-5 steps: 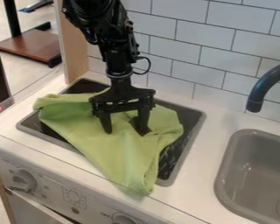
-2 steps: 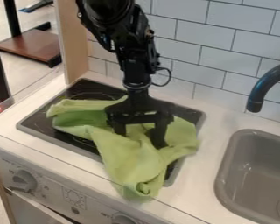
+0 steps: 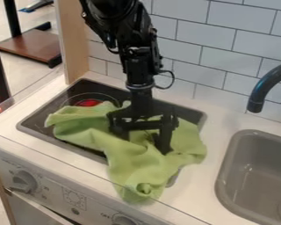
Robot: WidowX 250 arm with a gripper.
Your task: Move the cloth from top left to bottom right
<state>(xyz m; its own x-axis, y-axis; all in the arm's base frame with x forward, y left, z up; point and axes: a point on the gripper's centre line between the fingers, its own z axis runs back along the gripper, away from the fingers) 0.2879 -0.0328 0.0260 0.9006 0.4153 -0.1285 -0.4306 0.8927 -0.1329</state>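
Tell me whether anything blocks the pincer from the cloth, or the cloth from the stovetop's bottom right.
Nothing visible does. The pincer is right down at the green cloth, and the cloth already drapes over the bottom right of the stovetop, with no object between.
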